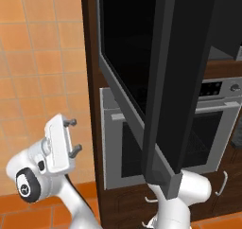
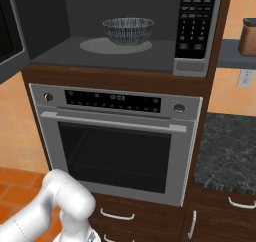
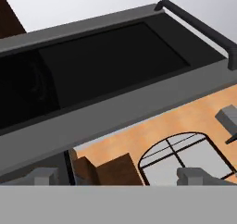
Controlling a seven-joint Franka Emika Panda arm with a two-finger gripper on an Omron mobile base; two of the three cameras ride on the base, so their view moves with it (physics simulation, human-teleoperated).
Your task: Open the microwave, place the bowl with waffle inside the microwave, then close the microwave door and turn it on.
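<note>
My claw (image 1: 73, 136) hangs empty, jaws wide, at eight o'clock of the swung-open microwave door (image 1: 142, 72), ready to push it shut. The bowl (image 2: 128, 30) already sits on the turntable inside the microwave (image 2: 125, 51).

I count one microwave (image 2: 195, 31) with one door (image 1: 170, 81) swung open, one bowl (image 2: 128, 30) inside it, one oven (image 2: 117, 146) below, and one brown jar (image 2: 248, 36).
</note>
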